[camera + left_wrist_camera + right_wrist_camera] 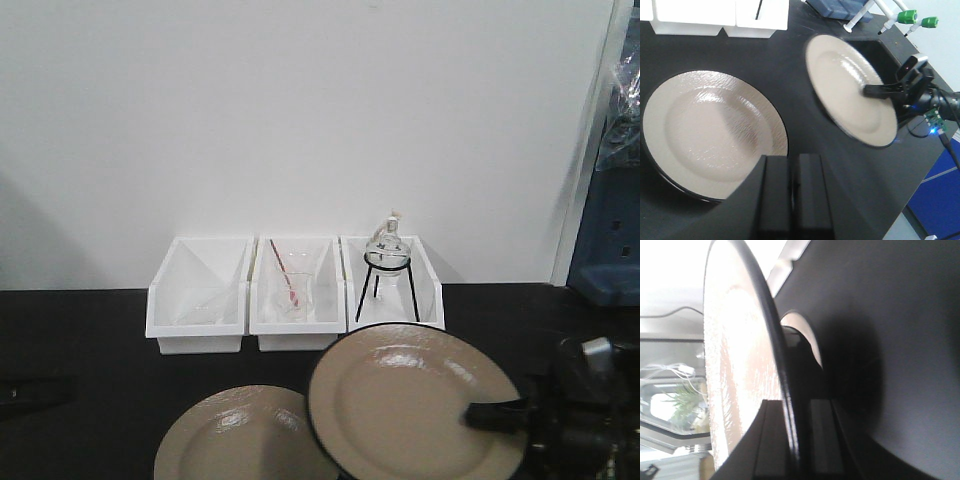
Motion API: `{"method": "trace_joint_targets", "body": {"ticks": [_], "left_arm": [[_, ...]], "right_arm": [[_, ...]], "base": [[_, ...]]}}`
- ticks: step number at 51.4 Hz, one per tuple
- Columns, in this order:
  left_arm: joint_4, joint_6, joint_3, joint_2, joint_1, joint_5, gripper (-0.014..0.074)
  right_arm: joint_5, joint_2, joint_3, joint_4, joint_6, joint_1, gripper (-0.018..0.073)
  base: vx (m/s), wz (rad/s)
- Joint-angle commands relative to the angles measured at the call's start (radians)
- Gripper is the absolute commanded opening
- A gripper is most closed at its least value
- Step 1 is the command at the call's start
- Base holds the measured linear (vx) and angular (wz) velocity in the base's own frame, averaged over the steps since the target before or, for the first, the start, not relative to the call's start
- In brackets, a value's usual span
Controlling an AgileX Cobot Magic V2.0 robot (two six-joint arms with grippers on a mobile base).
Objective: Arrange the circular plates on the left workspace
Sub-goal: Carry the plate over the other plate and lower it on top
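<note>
Nearest the front edge: left gripper, fingers slightly apart with nothing between them, poised above the rim of the flat plate. Lying flat on the black countertop, tan face up, dark edge showing all round. Just to its right, and overlapping its edge in the front view: the raised plate, tilted, lifted off the surface, face turned up and toward the camera. Clamped at its right rim by the right gripper, one finger across the tan face, the other behind the dark underside; seen edge-on from the right wrist, rim pinched between the two pads. Hanging near the corner of the recessed sink, partly over the countertop. Farther back, against the white wall: three white bins side by side, well apart from both plates. Left bin with contents unclear, middle bin holding clear glassware and a red rod, right bin holding a glass flask on a black wire stand.
</note>
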Motion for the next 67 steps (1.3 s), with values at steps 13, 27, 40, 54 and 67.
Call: {"method": "trace_joint_targets", "body": {"ticks": [13,27,40,54,67], "left_arm": [[-0.077,-0.006,-0.027,-0.023,-0.004,0.004,0.0164],[-0.077,-0.006,-0.027,-0.023,-0.004,0.004,0.0164],[-0.076,-0.006,-0.027,-0.023,-0.004,0.003,0.0164],[-0.074,-0.006,-0.027,-0.023,-0.004,0.003,0.0164],[-0.074,-0.006,-0.027,-0.023,-0.004,0.005,0.0164]], "right_arm": [[-0.159,0.098,-0.265,0.164,0.042,0.338,-0.0004],[-0.176,0.272,-0.427,0.163,0.076,0.439,-0.0004],[-0.211,0.340,-0.466,0.156,-0.045,0.481,0.0050],[-0.238,0.340,-0.466,0.155,-0.315,0.485,0.0354],[-0.315,0.318,-0.466,0.156,-0.628,0.484,0.0449]], "base": [[0.00,0.00],[0.00,0.00],[0.00,0.00],[0.00,0.00],[0.00,0.00]]}}
